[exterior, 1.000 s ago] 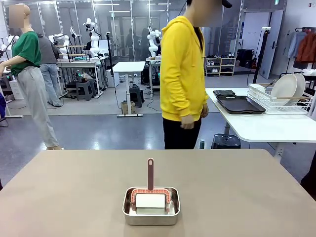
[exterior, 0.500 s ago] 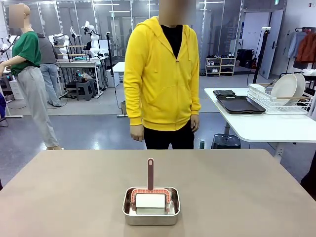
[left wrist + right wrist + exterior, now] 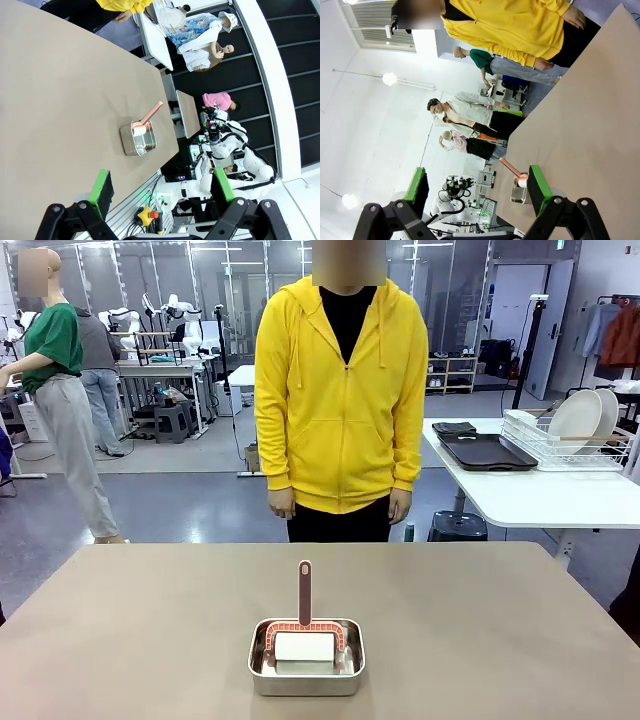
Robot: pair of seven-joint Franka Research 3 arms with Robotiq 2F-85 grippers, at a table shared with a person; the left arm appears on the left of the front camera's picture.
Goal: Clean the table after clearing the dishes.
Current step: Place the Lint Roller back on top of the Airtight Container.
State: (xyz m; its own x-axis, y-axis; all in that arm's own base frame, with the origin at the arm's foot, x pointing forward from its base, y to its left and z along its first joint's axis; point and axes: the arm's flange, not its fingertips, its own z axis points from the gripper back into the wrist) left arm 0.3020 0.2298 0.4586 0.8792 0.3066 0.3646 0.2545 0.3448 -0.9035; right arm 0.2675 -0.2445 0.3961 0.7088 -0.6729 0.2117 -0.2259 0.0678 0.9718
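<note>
On the tabletop [image 3: 130, 640], just 1 steel pan [image 3: 306, 668] with a brown-handled cleaning tool [image 3: 305, 625] sits near the robot's edge, untouched. The dishes look cleared: 2 plates [image 3: 583, 420] stand in a rack and trays [image 3: 485, 451] lie on the white side table, leaving the wiping to do. The left gripper [image 3: 161, 192] and right gripper [image 3: 479, 190] hang open above the tabletop, holding nothing, while a person [image 3: 342, 410] stands at the far side.
</note>
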